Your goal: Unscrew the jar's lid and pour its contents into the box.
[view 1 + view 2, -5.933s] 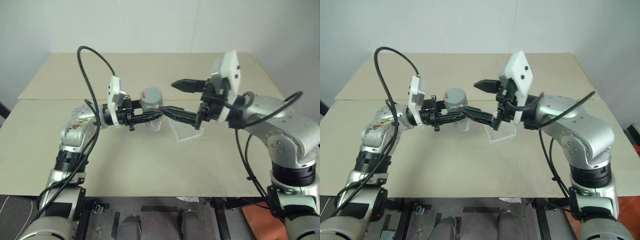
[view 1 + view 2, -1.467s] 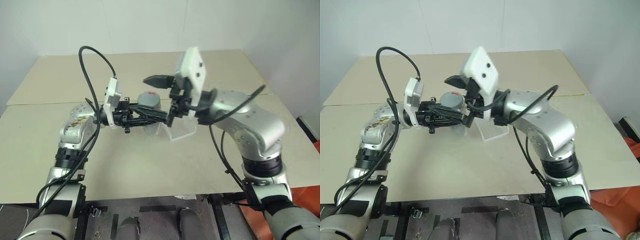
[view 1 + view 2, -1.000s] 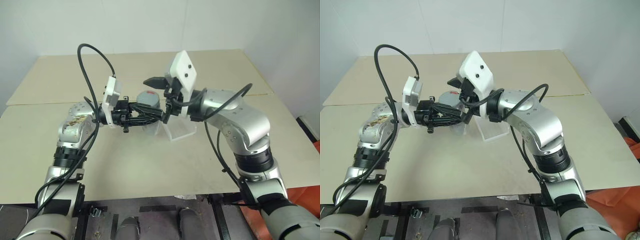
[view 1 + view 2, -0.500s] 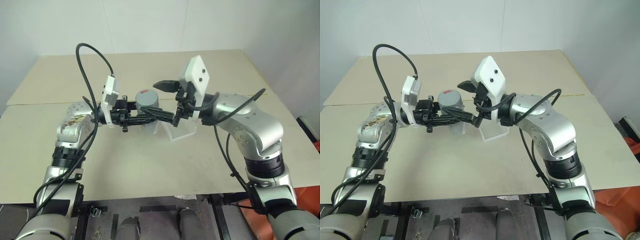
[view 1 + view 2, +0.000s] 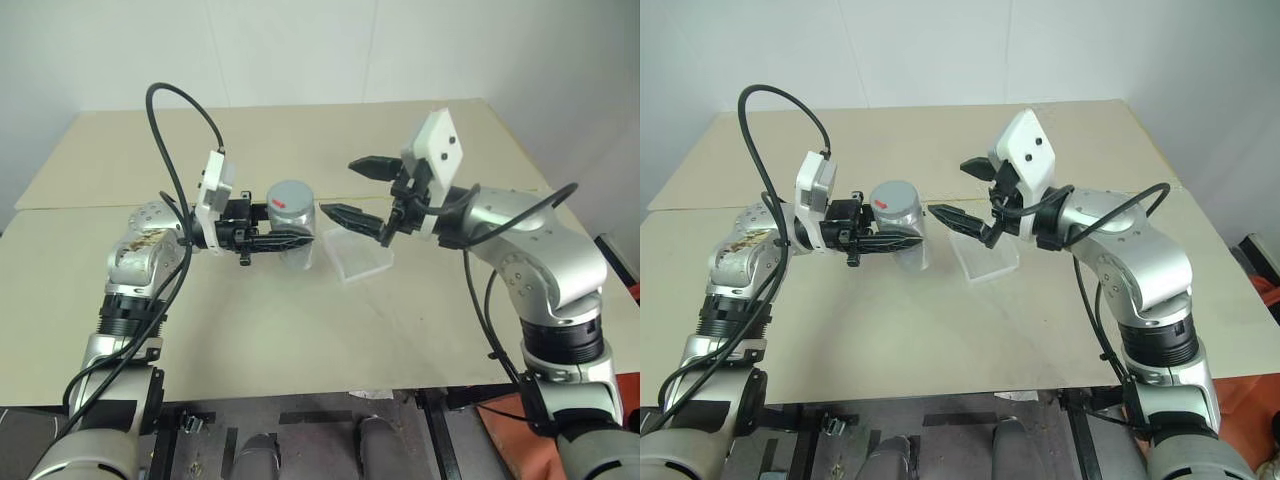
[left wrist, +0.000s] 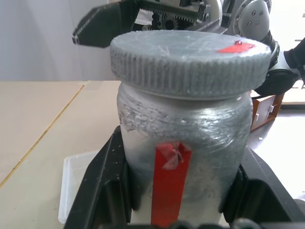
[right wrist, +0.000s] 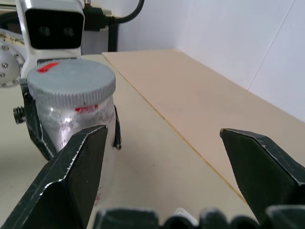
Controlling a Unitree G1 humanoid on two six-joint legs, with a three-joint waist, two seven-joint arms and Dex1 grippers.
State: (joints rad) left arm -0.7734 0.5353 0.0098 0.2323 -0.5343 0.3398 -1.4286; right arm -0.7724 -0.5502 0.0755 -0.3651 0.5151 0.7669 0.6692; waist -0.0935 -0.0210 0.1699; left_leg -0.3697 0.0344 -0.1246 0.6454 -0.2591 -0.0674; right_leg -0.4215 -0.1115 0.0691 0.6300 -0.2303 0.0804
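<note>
Left end effector (image 5: 290,240) clamped on jar (image 5: 294,232); right end effector (image 5: 350,190) wide apart, empty.

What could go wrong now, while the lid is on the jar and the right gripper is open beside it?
The lid sits on the jar, held above the table by the left gripper; a hard twist may turn it in that grip. The open right gripper stands apart from the lid and could close off-centre. The box lies close, so an arm may push it.

- Your jar (image 5: 296,235) stands upright above the table (image 5: 300,330), clamped between the left gripper's (image 5: 300,240) fingers.
- Its grey ribbed lid (image 6: 190,57) is still screwed on, with a red mark at the edge.
- The clear box (image 5: 358,258) lies flat just beside the jar.
</note>
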